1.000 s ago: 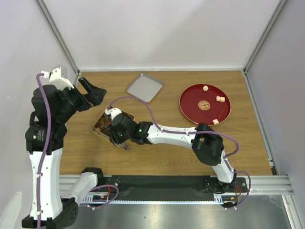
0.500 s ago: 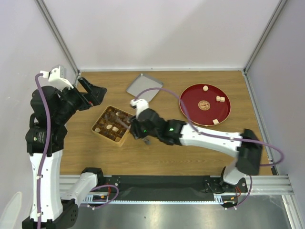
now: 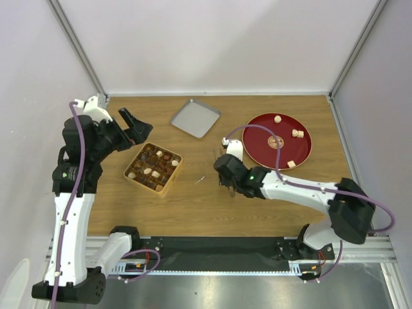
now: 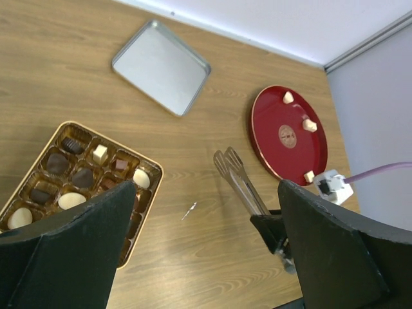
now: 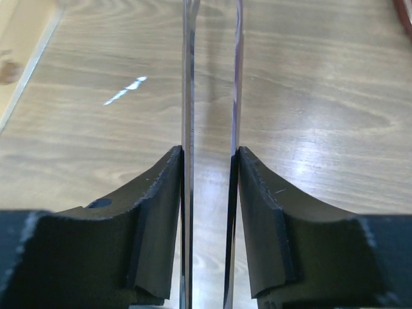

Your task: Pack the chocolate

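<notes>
Chocolates (image 3: pixel 153 168) fill several cells of the tan grid box (image 3: pixel 171 183); the box shows in the left wrist view (image 4: pixel 149 196) too. Three pale chocolates (image 3: pixel 297 134) lie on the red plate (image 3: pixel 261 138), also seen from the left wrist (image 4: pixel 309 125). My right gripper (image 3: pixel 225 175) hovers over the wood between box and plate, shut on the metal tongs (image 4: pixel 239 182). The two tong blades (image 5: pixel 188 77) run between its pads (image 5: pixel 209 212), with nothing held between them. My left gripper (image 3: pixel 134 125) is open and empty, raised beyond the box's far left corner (image 4: pixel 203 257).
The grey tray (image 3: pixel 195 117) lies at the back centre, also in the left wrist view (image 4: pixel 161 72). A small white scrap (image 3: pixel 200 180) lies on the wood right of the box (image 5: pixel 125 90). Walls stand at the back and both sides.
My right arm has swung right from over the box to the space between box and plate, carrying the tongs. The box is uncovered again. My left arm shifted a little right.
</notes>
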`<act>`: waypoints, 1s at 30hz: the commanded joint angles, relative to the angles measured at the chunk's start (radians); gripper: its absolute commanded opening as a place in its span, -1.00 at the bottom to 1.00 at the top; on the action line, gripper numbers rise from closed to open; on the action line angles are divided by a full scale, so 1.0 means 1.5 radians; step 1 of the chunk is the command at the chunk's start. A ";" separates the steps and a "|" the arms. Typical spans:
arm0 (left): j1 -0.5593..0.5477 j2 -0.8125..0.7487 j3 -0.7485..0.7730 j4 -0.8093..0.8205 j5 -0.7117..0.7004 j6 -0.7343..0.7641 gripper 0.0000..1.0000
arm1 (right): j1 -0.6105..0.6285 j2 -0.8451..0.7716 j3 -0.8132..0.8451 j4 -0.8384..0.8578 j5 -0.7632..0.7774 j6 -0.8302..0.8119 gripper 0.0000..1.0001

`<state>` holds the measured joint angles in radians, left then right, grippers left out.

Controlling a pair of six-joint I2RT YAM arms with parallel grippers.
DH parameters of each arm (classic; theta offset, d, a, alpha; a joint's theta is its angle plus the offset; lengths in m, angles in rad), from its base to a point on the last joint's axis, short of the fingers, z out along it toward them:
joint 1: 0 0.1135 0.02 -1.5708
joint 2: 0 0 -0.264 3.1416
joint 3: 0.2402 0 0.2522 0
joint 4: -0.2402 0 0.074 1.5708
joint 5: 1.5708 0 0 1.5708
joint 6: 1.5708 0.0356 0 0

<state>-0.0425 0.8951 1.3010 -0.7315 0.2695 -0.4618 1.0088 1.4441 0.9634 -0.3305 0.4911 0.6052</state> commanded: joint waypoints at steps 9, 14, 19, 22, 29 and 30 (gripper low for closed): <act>0.005 0.006 -0.023 0.035 0.009 -0.010 1.00 | 0.069 0.184 0.032 0.021 0.144 0.172 -0.07; 0.005 0.010 -0.018 0.027 0.002 -0.003 0.99 | 0.075 0.225 0.035 0.025 0.143 0.188 0.01; 0.005 0.009 -0.029 0.034 0.006 -0.002 1.00 | 0.078 0.217 0.039 0.015 0.141 0.188 0.18; 0.005 0.012 -0.034 0.038 0.010 -0.005 1.00 | 0.078 0.203 0.055 -0.015 0.149 0.189 0.27; 0.005 0.008 -0.036 0.038 0.011 -0.004 0.99 | 0.078 0.130 0.081 -0.056 0.165 0.163 0.46; 0.005 0.007 -0.035 0.036 0.010 -0.004 0.99 | 0.078 0.119 0.091 -0.062 0.168 0.163 0.50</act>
<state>-0.0425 0.9165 1.2499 -0.7116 0.2699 -0.4694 1.1202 1.7035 1.0332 -0.3962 0.6666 0.8486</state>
